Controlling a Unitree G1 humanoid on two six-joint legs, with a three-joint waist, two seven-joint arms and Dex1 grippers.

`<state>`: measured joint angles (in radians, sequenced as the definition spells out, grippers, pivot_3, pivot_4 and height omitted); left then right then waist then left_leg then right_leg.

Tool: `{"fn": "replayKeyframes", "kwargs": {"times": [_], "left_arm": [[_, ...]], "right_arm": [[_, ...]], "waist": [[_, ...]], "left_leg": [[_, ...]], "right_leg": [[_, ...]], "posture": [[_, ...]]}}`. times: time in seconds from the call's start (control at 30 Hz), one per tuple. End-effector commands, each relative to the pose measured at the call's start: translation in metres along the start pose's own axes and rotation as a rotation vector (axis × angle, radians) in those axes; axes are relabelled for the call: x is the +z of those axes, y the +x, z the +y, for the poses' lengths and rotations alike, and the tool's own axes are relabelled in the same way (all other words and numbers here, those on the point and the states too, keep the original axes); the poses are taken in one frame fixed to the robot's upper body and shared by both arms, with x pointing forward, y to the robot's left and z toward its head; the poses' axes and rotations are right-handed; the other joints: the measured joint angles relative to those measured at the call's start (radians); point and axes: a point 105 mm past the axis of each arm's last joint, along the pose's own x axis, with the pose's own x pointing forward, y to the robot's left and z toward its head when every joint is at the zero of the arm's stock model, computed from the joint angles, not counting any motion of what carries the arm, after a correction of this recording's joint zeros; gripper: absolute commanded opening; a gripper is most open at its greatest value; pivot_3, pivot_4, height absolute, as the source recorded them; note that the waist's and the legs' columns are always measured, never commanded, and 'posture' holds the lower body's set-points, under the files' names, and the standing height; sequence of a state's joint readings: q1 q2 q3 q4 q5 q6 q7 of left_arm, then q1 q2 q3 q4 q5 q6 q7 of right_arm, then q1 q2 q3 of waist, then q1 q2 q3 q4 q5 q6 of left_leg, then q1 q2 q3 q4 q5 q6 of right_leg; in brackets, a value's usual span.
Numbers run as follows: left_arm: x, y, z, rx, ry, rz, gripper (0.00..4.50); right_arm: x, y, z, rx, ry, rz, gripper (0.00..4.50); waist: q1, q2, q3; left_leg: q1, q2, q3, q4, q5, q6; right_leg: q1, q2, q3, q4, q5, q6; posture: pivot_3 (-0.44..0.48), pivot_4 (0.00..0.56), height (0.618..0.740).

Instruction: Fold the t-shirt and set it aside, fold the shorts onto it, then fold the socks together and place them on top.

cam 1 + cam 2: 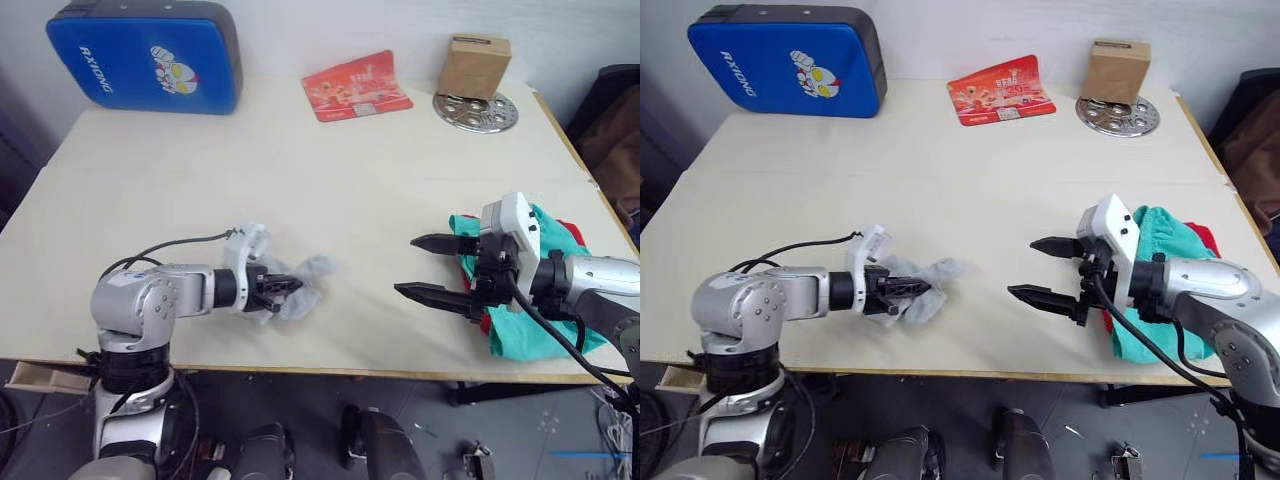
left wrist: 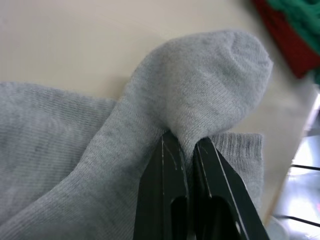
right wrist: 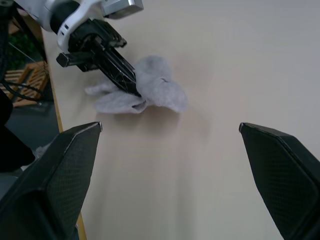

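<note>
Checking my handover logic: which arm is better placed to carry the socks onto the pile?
Left. Its pincer is shut on the socks. The right pincer is open beside the shorts.

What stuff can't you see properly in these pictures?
- The t-shirt: the head views show just a red edge; the shorts lie over it and the right gripper and its arm cross in front.
- The socks: I can't tell one from the other, since the left gripper is shut on them.
- The writing on the red card is too small to read.
</note>
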<state>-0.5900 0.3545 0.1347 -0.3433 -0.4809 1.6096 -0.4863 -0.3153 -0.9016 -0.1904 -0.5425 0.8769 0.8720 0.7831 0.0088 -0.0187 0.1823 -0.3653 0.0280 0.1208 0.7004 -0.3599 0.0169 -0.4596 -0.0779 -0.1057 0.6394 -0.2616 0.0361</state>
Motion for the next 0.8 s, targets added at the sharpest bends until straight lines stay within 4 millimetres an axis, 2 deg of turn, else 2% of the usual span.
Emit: {"fn": "replayKeyframes", "kwargs": {"times": [0.03, 0.2, 0.33, 0.43, 0.53, 0.8], "left_arm": [[0.01, 0.017, -0.006, 0.034, 0.011, 0.002, 0.01], [0.022, 0.048, -0.013, 0.041, -0.02, 0.006, 0.01], [0.03, 0.059, -0.017, 0.025, -0.063, -0.011, 0.01], [0.033, 0.06, -0.02, -0.005, -0.085, -0.018, 0.8], [0.033, 0.052, -0.022, -0.043, -0.11, -0.017, 1.76], [0.017, 0.013, -0.018, -0.113, 0.042, 0.05, 4.23]], "right_arm": [[0.004, 0.002, 0.003, -0.005, -0.044, -0.016, 4.5], [-0.002, 0.004, -0.004, -0.054, -0.06, 0.008, 4.5], [-0.006, 0.005, -0.006, -0.078, -0.059, 0.015, 4.5], [-0.011, 0.006, -0.008, -0.101, -0.062, 0.027, 4.5], [-0.014, 0.007, -0.01, -0.124, -0.057, 0.031, 4.5], [-0.02, 0.009, -0.013, -0.148, -0.048, 0.045, 4.5]], "waist": [[0.005, 0.0, 0.0], [0.016, 0.0, 0.0], [0.018, 0.0, 0.0], [0.016, 0.0, 0.0], [0.014, 0.0, 0.0], [0.012, 0.0, 0.0]], "left_leg": [[0.0, 0.0, 0.0, 0.0, 0.0, 0.0], [0.002, -0.002, 0.0, 0.001, 0.001, 0.0], [0.001, -0.001, -0.001, 0.001, 0.001, 0.0], [0.001, -0.001, -0.001, 0.001, 0.001, 0.0], [0.001, -0.001, 0.0, 0.001, 0.001, 0.0], [0.002, -0.001, 0.0, 0.0, 0.001, -0.001]], "right_leg": [[0.0, 0.0, 0.0, 0.001, 0.0, 0.0], [0.001, -0.001, 0.001, -0.002, 0.0, -0.001], [0.001, -0.001, 0.0, -0.001, 0.0, -0.001], [0.001, -0.001, 0.0, -0.001, 0.0, -0.001], [0.001, -0.001, 0.0, 0.002, 0.0, -0.001], [0.001, -0.001, 0.0, 0.003, -0.001, -0.002]], "posture": [[0.0, 0.15, 0.74], [0.0, 0.15, 0.74], [0.0, 0.15, 0.74], [0.0, 0.15, 0.74], [0.0, 0.15, 0.74], [0.0, 0.15, 0.74]]}}
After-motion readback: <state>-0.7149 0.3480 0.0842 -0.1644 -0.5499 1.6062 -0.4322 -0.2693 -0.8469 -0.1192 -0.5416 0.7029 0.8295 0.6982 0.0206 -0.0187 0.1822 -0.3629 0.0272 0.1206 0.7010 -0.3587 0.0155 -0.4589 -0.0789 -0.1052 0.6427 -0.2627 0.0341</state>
